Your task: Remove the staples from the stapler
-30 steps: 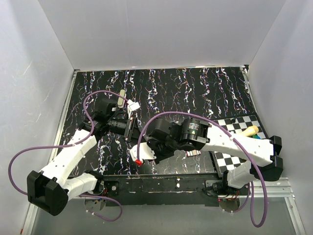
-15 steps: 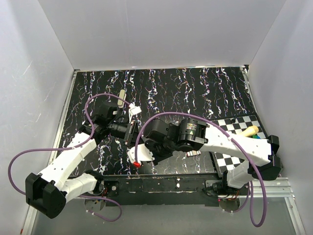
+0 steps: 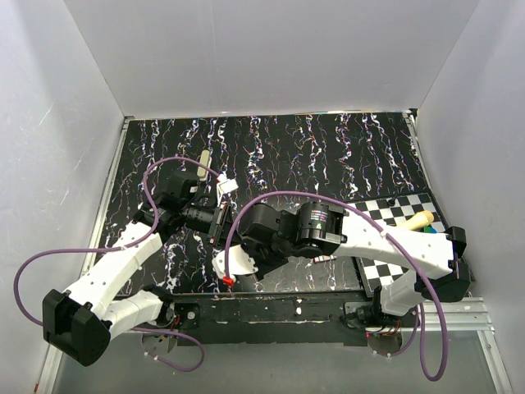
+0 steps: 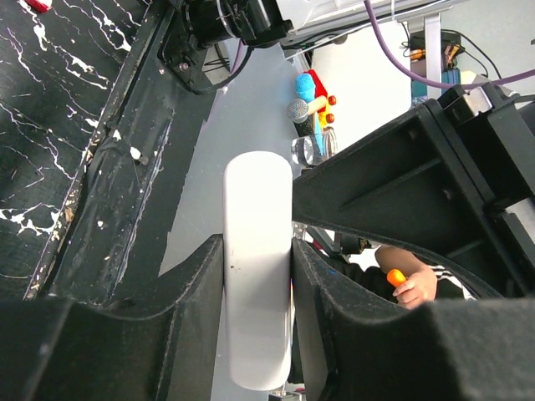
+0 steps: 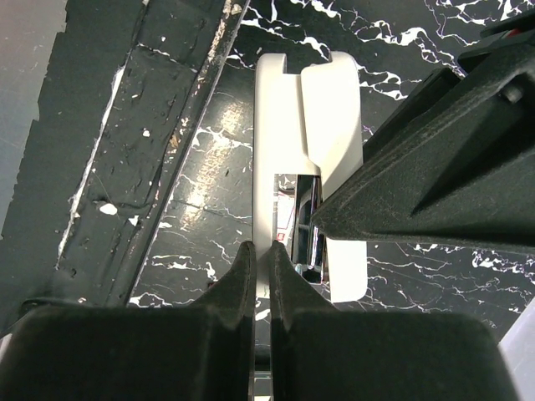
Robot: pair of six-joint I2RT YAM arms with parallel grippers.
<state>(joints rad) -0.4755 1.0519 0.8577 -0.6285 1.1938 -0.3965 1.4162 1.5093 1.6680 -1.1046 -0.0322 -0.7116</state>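
Top cam is giving the full layout, which the wrist cams aren't: the black marbled surface (image 3: 328, 156) is filling the floor of the white-walled box, w/ the left arm (image 3: 115, 267) and right arm (image 3: 385, 242) both bending inward and meeting near the front edge, left of centre. A checkered board (image 3: 390, 271) is lying at the right front, w/ a cream-coloured item (image 3: 420, 219) resting on its far corner. From above, the arms are hiding most of the grip detail. The right wrist cam is showing that best: the white stapler (image 5: 280, 117) is sitting just ahead of the fingers w/ its top swung apart from the base and the metal magazine (image 5: 305, 225) showing between the two halves. Only the left wrist cam is looking out past the front rail, where a person's hand (image 4: 414, 288) is showing beyond the surface. The left claw (image 4: 257, 251) is pinching a rounded white part of the stapler, both fingers pressing flush on its sides. The right claw (image 5: 261, 249) is pressed together, tips sitting at the stapler's base beside the magazine; can't tell if they're touching it or nipping anything. The stapler is lifted off the surface.
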